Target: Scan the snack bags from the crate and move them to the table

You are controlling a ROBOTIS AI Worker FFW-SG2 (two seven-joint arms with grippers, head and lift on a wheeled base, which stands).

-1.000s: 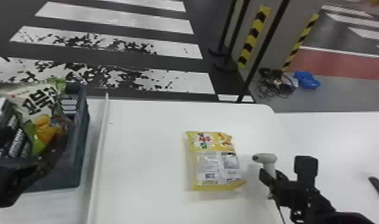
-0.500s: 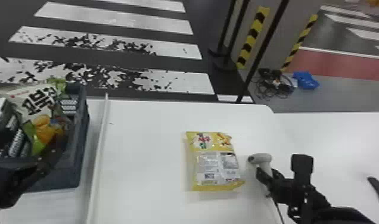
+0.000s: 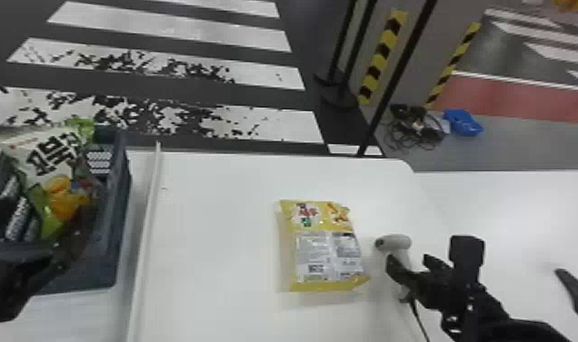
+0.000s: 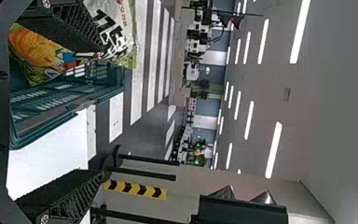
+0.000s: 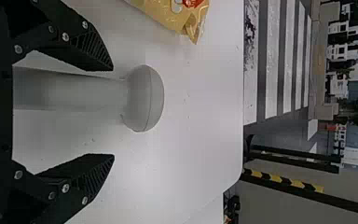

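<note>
snack bag, yellow (image 3: 324,248), lies on the table (image 3: 211,250) with its printed back panel up, near the scanner (image 3: 395,243) and apart from it. so by my reckoning one bag is out of the crate (image 3: 120,182); whether it has been scanned, i can't tell. at least one more, the pale green bag (image 3: 52,150), sits in the crate, so its scan and its move are left to do.

my right gripper (image 5: 113,112) is spread wide, the scanner's handle between its fingers, closer to one than to the other, and not pinched. i judge the step in hand to be letting go of the scanner, set down near the yellow bag: i'd need to open evenly, or the scanner could tip. my left gripper (image 4: 100,109) is wide too, holding nothing, by the crate; i'd expect it to wait there until this bag is done.
</note>
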